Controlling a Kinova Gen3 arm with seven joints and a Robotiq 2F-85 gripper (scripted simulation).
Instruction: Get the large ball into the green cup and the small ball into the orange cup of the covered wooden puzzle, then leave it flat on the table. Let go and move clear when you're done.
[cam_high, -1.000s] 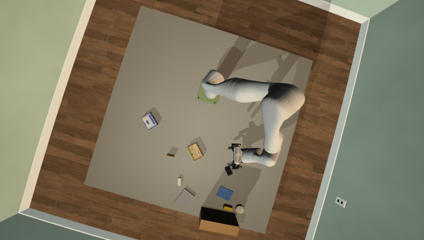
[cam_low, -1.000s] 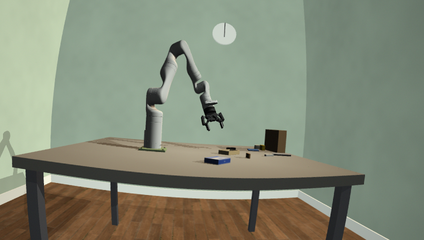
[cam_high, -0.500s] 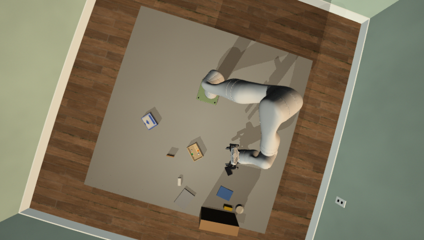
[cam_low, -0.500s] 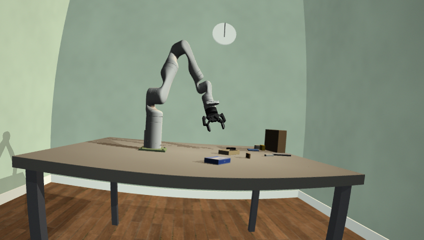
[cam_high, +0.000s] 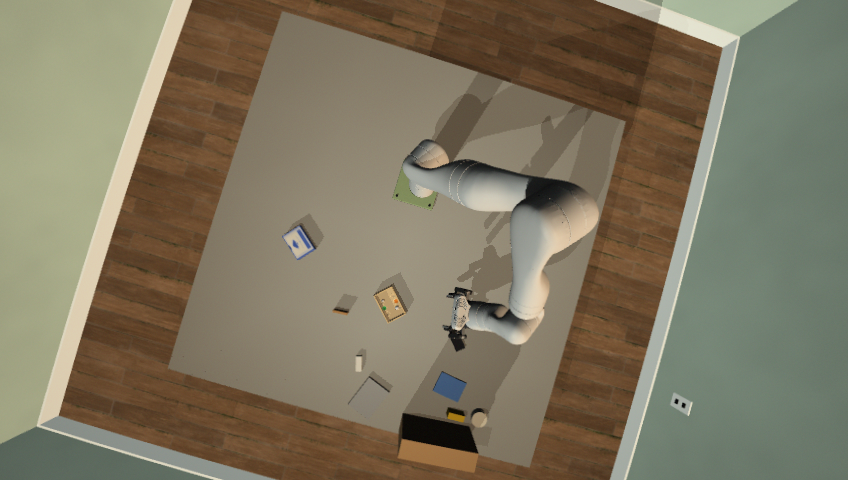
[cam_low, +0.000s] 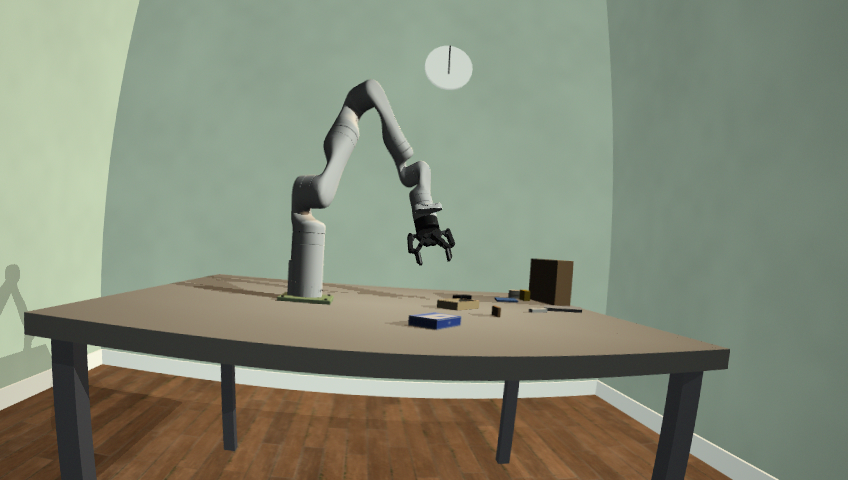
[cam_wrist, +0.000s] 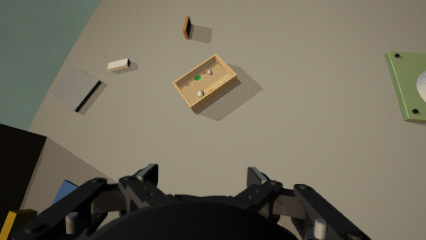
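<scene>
The covered wooden puzzle (cam_high: 390, 302) lies flat on the table; it also shows in the side view (cam_low: 457, 304) and in the wrist view (cam_wrist: 205, 82). In the wrist view I see a green cup (cam_wrist: 197, 77) with a small pale ball next to it, and a larger pale ball beside an orange cup (cam_wrist: 210, 90). My gripper (cam_low: 430, 250) is open and empty, high above the table, to the right of the puzzle in the top view (cam_high: 457, 318). Its fingers fill the bottom of the wrist view (cam_wrist: 202, 182).
A blue box (cam_high: 298, 242), a small brown block (cam_high: 341, 309), a white block (cam_high: 358, 362), a grey flat pad (cam_high: 368, 396), a blue pad (cam_high: 449, 386), a yellow block (cam_high: 455, 415), a round cylinder (cam_high: 479, 418) and a large dark box (cam_high: 439, 443) lie around. The arm base stands on a green plate (cam_high: 414, 191).
</scene>
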